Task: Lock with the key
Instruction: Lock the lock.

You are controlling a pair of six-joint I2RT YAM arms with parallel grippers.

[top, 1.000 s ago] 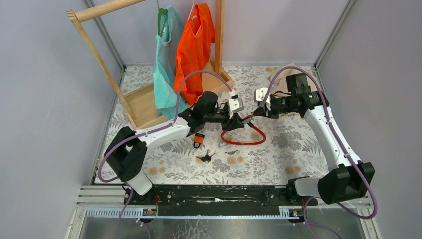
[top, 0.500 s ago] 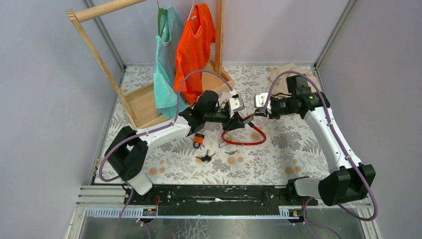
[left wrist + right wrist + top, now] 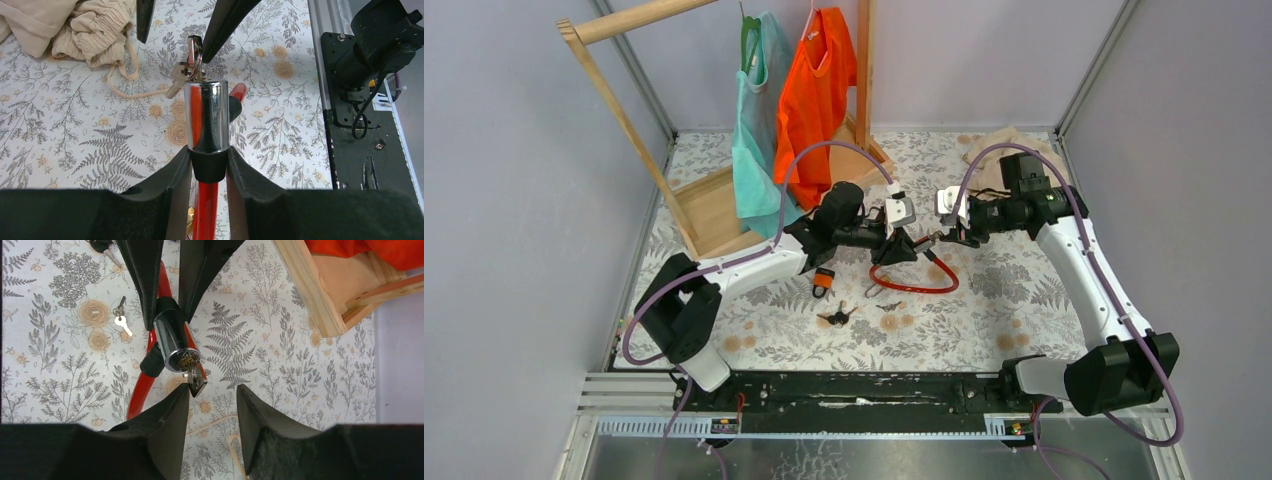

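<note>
Black fingertips of our right gripper (image 3: 212,395) stand apart, flanking the key (image 3: 196,374) without pinching it. The key sits in the chrome lock cylinder (image 3: 205,117), which our left gripper (image 3: 209,162) clamps over mid-table (image 3: 1024,300). We judge turning is in hand: next, close on the key head and twist. Whether the red cable (image 3: 141,385) end is seated, we cannot tell.

Two shirts (image 3: 757,140) (image 3: 816,90) — one cable lock (image 3: 205,117)
</note>
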